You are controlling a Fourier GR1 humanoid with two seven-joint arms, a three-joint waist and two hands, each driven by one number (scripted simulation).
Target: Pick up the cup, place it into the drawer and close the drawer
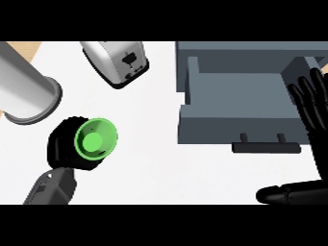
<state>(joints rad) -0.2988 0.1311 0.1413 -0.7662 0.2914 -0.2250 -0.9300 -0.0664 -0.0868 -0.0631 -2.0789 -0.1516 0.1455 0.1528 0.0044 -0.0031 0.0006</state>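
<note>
The green cup (pixel 95 139) is at the lower left of the white counter, and I look down into its round mouth. My left hand (pixel 58 145) is curled round its left side, hiding most of the cup's wall. The grey drawer (pixel 237 91) stands pulled open at the upper right, nothing inside it, its dark handle (pixel 266 147) on the near front. My right hand (pixel 326 144) is open at the right edge, fingers straight and pointing up beside the drawer's right wall, thumb stretched left below it. The cup is well left of the drawer.
A silver toaster (pixel 120 62) stands at the back centre, just left of the drawer. A large metal cylinder (pixel 17 84) lies at the far left near the counter's edge. White counter (pixel 166 178) stretches between the cup and the drawer front.
</note>
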